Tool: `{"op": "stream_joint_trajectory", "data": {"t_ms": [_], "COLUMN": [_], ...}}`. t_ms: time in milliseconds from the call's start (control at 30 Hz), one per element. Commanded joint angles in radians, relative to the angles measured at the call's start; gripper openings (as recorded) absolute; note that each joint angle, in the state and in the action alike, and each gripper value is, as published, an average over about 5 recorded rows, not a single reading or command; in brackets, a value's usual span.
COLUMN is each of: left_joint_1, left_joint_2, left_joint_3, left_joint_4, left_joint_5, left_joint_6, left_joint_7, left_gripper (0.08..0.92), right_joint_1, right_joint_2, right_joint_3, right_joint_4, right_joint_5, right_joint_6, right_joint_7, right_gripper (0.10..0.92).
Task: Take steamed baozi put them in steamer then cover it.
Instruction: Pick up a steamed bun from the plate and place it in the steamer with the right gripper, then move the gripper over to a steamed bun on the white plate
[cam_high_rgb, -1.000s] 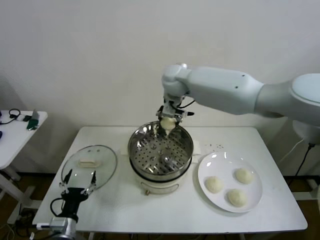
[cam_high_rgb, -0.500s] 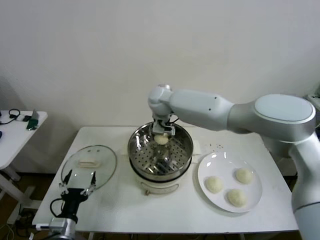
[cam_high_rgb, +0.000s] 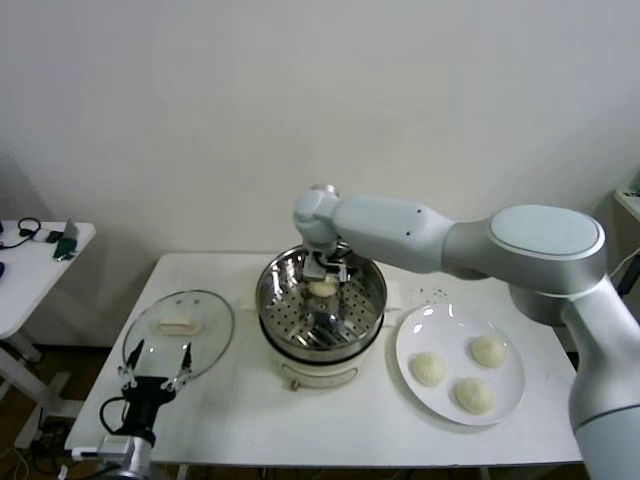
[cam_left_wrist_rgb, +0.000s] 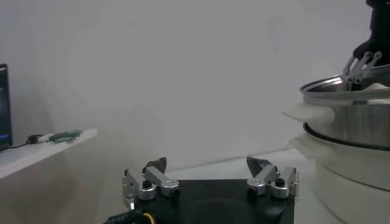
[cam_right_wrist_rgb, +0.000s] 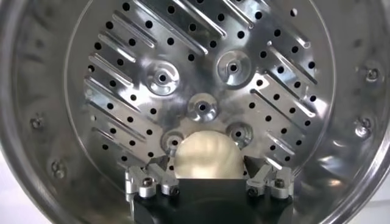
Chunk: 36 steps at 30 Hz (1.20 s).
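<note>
a: since a moment ago the right gripper (cam_high_rgb: 323, 275) has sunk lower inside the steamer (cam_high_rgb: 321, 310); the bun it has just released now sits down near the perforated tray (cam_right_wrist_rgb: 201, 79).

b: is it clenched?

a: no; the wrist view shows its fingers open around one steamed baozi (cam_right_wrist_rgb: 206, 156), just above the tray.

b: and the rest?

a: three steamed baozi lie on the white plate (cam_high_rgb: 415, 338), right of the steamer on the desk (cam_high_rgb: 350, 425); the cover (cam_high_rgb: 179, 333) lies flat to the left; the left gripper (cam_high_rgb: 155, 365) hangs by the cover, released, fingers spread.
</note>
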Motion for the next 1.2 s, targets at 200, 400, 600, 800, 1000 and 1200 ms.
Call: {"op": "stream_joint_trajectory", "data": {"t_ms": [200, 400, 600, 800, 1000, 1200], "left_joint_1": [-0.003, -0.001, 0.009, 0.014, 0.016, 0.023], "left_joint_2": [0.001, 0.005, 0.012, 0.013, 0.013, 0.011], "left_joint_3": [0.005, 0.008, 0.01, 0.016, 0.017, 0.014], "left_joint_4": [-0.007, -0.011, -0.015, -0.019, -0.025, -0.025], "left_joint_5": [-0.001, -0.003, -0.01, -0.012, -0.011, -0.009], "left_joint_6": [0.004, 0.003, 0.0, -0.001, 0.002, 0.001], "left_joint_7": [0.0, -0.001, -0.002, -0.001, -0.001, -0.001], "left_gripper": [0.823, 0.823, 0.823, 0.823, 0.823, 0.823], "right_joint_1": [0.173, 0.324, 0.422, 0.399, 0.304, 0.111], "right_joint_2": [-0.146, -0.375, -0.594, -0.787, -0.893, -0.928], "right_joint_3": [0.013, -0.084, -0.234, -0.301, -0.313, -0.224], "right_joint_4": [0.168, 0.315, 0.457, 0.548, 0.57, 0.563], "right_joint_5": [0.145, 0.407, 0.73, 0.862, 0.822, 0.752], "right_joint_6": [-0.048, -0.211, -0.527, -0.692, -0.71, -0.72], "right_joint_7": [-0.018, 0.041, 0.167, 0.17, 0.162, 0.162], "right_gripper": [0.823, 0.823, 0.823, 0.823, 0.823, 0.823]}}
